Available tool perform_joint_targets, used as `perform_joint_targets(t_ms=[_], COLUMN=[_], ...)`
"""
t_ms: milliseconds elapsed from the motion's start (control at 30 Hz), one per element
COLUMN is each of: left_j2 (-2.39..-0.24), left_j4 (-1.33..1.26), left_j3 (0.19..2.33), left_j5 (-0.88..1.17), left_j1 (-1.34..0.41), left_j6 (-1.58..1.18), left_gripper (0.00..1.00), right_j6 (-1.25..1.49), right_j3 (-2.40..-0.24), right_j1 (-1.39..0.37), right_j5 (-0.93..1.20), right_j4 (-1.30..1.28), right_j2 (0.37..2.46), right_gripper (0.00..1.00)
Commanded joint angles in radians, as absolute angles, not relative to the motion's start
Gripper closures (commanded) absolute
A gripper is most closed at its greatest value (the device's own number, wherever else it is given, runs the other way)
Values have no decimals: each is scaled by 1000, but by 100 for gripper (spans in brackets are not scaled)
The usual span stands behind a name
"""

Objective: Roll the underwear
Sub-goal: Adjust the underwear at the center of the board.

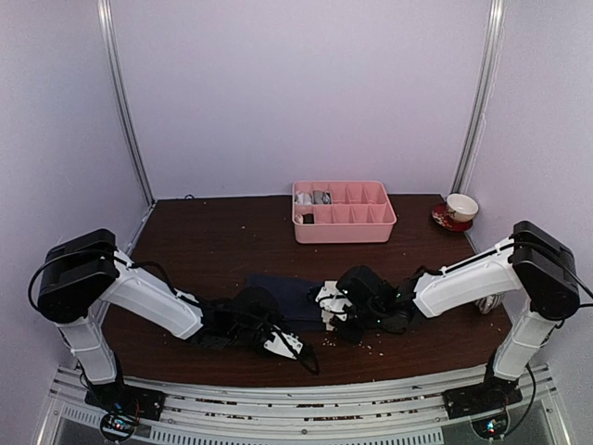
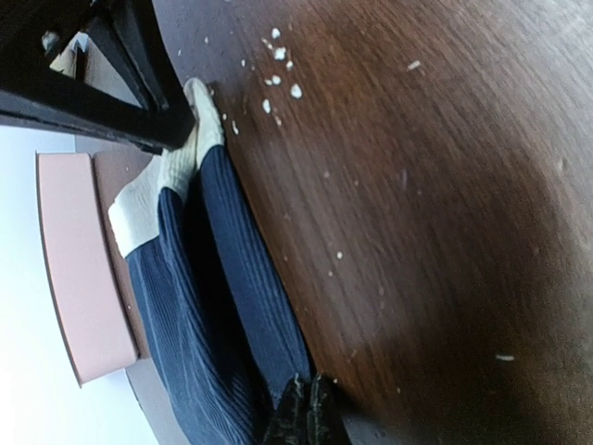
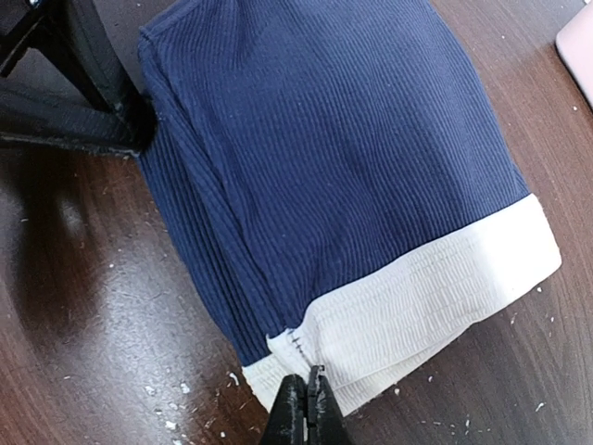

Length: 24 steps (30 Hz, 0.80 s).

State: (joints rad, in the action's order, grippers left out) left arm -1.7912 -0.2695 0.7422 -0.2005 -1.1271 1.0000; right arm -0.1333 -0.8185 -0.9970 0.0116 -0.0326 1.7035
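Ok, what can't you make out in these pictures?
Top view: navy underwear mostly hidden under both arms; items in the pink tray too small to identify.
Left wrist: left gripper cut off by the bottom edge, so its grip is unclear.
Right wrist: right gripper covers the waistband corner it pinches.

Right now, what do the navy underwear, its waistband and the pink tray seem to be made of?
The navy underwear looks like soft ribbed knit cloth, matte: fine parallel ribs, loose folds. Its cream waistband seems thicker elastic, with cross ridges and a stitched seam. The pink tray is probably moulded plastic: smooth, thin even walls.
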Motion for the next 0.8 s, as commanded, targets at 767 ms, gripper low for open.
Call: perform_joint_targets(t_ms=[767], left_j2=[-1655], left_j4=[-211], left_j3=[650], left_j5=[-92], left_j1=[-1103], left_j6=[984], left_gripper=[94], right_j6=[-176], right_j3=[-854], right_j1=[-1024], right_j5=[84], right_j4=[-145], right_j2=[1706], right_gripper=[100])
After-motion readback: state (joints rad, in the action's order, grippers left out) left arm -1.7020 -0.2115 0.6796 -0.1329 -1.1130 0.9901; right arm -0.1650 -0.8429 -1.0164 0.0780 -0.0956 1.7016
